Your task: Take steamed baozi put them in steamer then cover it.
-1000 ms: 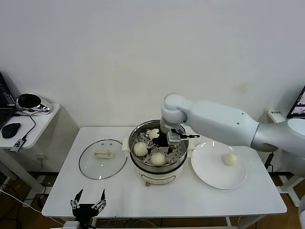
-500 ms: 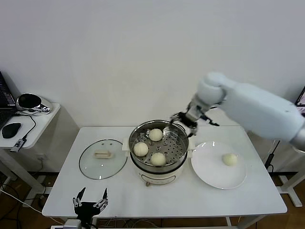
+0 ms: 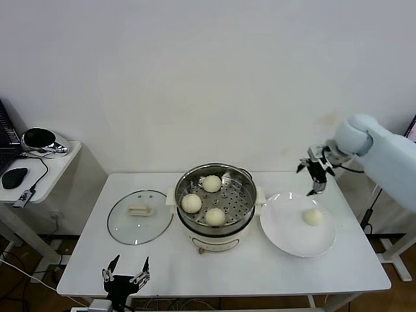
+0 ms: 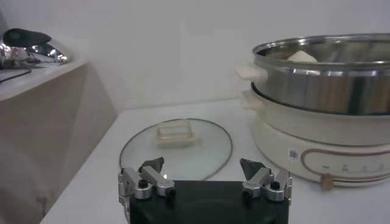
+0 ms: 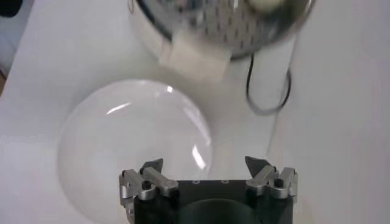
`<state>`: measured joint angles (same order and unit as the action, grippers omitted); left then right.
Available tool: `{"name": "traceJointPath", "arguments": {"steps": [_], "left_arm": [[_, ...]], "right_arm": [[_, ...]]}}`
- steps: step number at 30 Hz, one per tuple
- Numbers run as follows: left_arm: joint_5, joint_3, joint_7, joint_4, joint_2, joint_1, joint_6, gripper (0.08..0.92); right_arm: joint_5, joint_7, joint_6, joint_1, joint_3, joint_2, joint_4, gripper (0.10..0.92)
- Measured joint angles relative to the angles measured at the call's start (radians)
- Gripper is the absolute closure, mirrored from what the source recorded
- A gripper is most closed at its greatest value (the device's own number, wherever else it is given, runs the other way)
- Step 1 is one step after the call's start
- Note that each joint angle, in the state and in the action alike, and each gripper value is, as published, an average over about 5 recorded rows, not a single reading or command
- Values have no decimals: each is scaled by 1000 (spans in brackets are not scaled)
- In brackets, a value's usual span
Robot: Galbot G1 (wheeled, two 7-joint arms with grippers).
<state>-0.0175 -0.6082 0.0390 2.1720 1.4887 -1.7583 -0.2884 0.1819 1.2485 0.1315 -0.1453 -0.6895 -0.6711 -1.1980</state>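
Baozi number four: three sit on the perforated tray of the steamer — one toward the back, one on the side nearer the cover, one toward the front — and the fourth baozi lies on a white plate just beside the steamer, toward the counter's right edge. That steamer stands at the middle of the white counter. Its cover, a glass lid with a cream handle, lies flat on the counter between the steamer and the left edge. Above the plate's far rim, near the back right corner, the right pincer hangs in the air with its fingers spread and nothing between them. At the front edge near the left corner, the left pincer waits, also spread and holding nothing.
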Motion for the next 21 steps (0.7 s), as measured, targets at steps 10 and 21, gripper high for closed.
{"name": "traceJointPath", "arguments": {"steps": [10,21], "left_arm": [[-8,-8,3,-25,3,4,-3,177],[-25,-5,1,-52,3,1,-2,177]], "right_arm": [[96,-11,-6,127,85,-39,123,203],[147,-58,-46,203,140,-104,236,203]]}}
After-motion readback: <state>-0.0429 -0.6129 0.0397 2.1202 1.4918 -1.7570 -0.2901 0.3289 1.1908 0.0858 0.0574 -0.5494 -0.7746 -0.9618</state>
